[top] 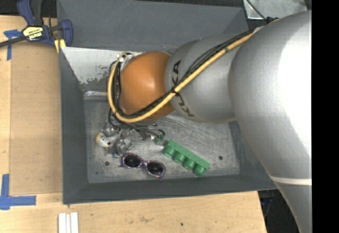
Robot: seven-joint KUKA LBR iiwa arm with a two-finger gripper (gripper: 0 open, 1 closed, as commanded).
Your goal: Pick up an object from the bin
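My gripper [117, 132] hangs low over the left part of the bin floor, below the arm's orange cover. A small tan and white thing [101, 140] lies right at its left side; whether they touch I cannot tell. A pair of purple sunglasses [142, 165] lies just in front of the gripper, near the bin's front wall. To the right of the sunglasses rests a green ribbed block [185, 157], set at a slant.
The arm reaches in from the right and covers the back and right of the bin. The bin's sloped walls close in on all sides, the left wall near the gripper.
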